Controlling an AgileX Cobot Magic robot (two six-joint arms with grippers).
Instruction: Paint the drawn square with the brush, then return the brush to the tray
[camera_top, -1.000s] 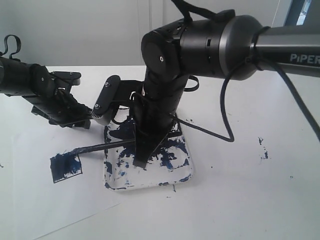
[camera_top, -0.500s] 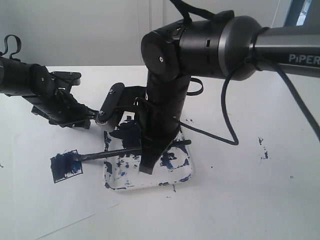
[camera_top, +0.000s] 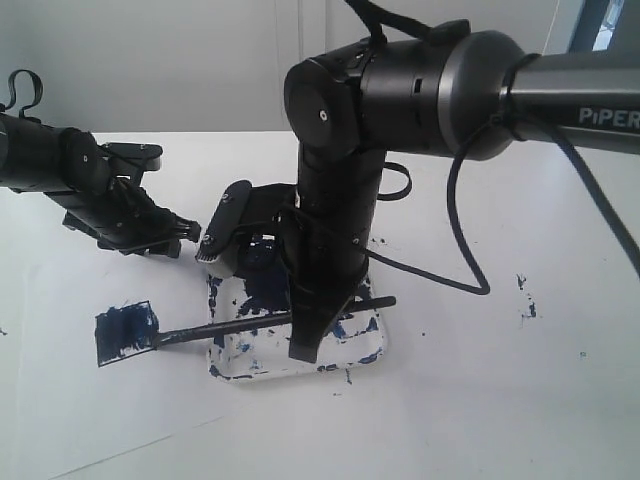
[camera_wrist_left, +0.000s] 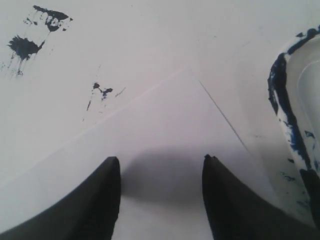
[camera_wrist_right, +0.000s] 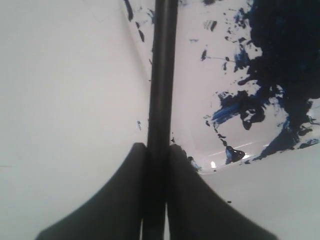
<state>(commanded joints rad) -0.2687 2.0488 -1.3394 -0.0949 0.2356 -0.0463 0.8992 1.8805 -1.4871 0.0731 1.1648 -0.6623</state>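
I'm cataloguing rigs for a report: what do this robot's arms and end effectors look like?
The left arm is black. The right arm is glossy black with a grey metallic section bearing white PiPER lettering, and a black cable loops off it. The left end effector and right end effector are dark and tapered.

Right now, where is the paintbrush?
In the exterior view, the brush stretches left of centre, held by the right gripper over the paint-smeared tray, with its tip at the painted square's right edge.
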